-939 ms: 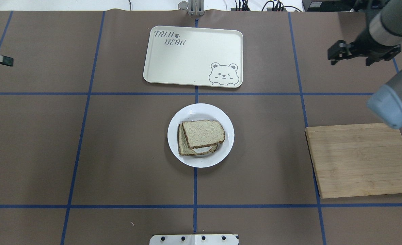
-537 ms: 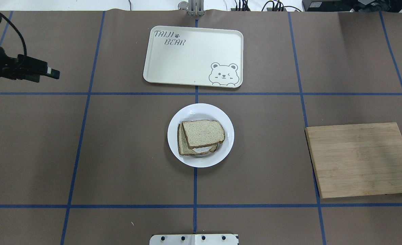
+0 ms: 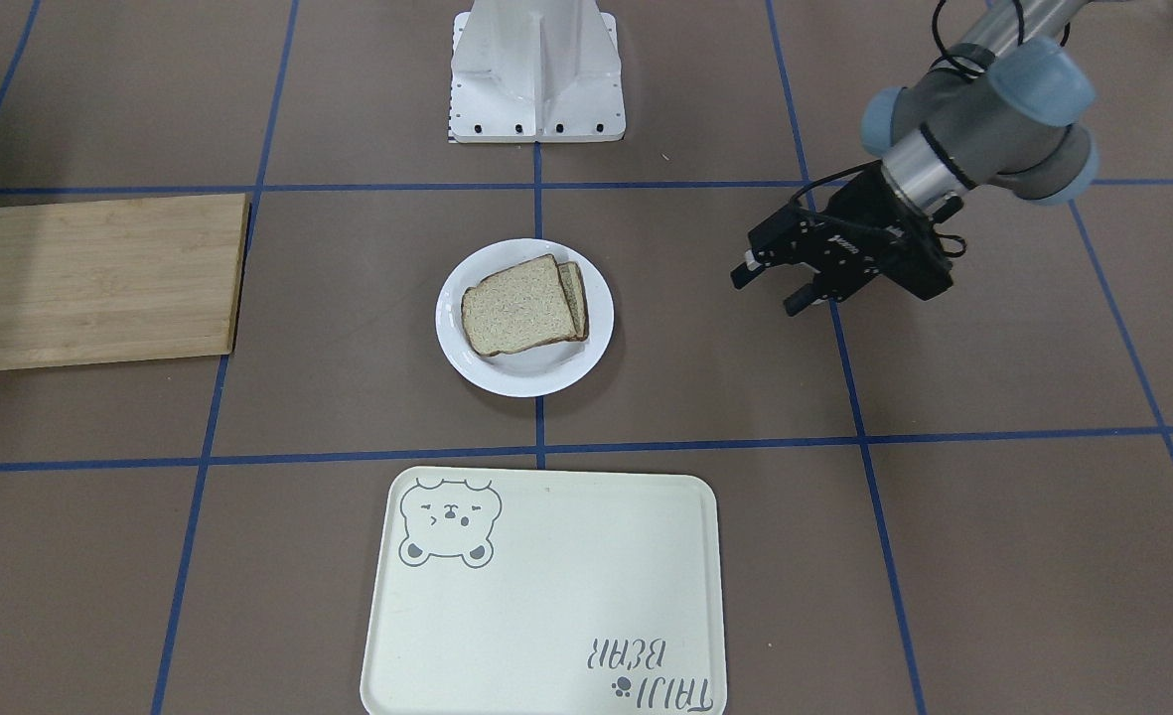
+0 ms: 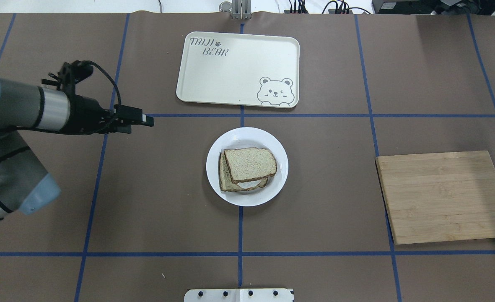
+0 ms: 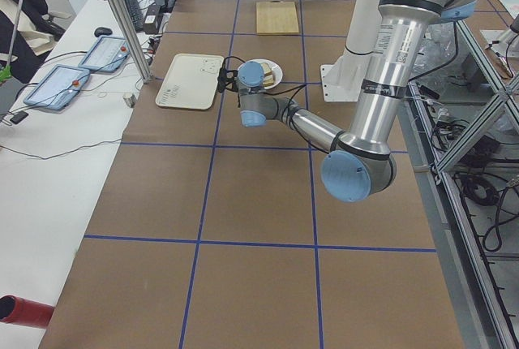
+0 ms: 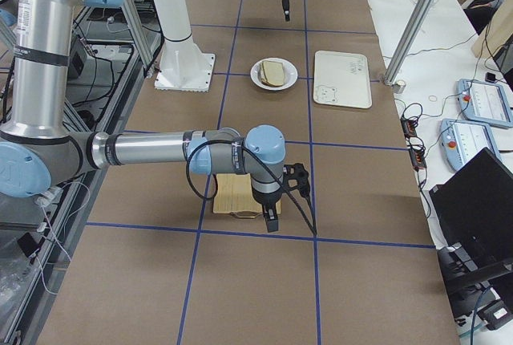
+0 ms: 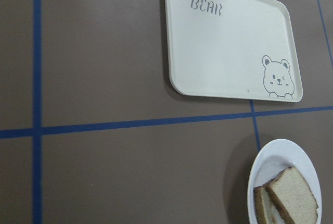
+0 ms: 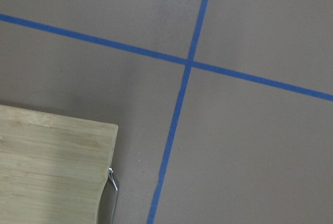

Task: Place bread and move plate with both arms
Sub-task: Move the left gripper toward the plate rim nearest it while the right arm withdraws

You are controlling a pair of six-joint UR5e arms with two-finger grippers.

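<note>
Fingers [image 3: 800, 297] of L gripper [image 3: 767, 290] spread, nothing btwn them. They hang above bare desk [image 4: 155, 201], pointing across toward centre. R gripper [image 6: 268, 218] shows only in a side view, by handle end of cutting board [image 4: 444, 197]; can't tell if its fingers are apart or together.

Bread [image 4: 250, 164] lies flat on plate [image 4: 247, 198], skewed atop a second slice [image 4: 225, 178]. Plate sits at desk centre, robot-side of tray [image 4: 239, 67], near but not touching.

Key relation: from L fingers, plate lies to robot's R and a bit back toward base, bare desk btwn. L arm clearly nearer. R well apart, whole board btwn it and plate. Plate is round, so no long axis and any rim pt serves. Bread's long axis runs approx L–R.

Judgement: bread placing looks done, plate move not yet begun. Next prob. L to near rim, R to opposite rim.
</note>
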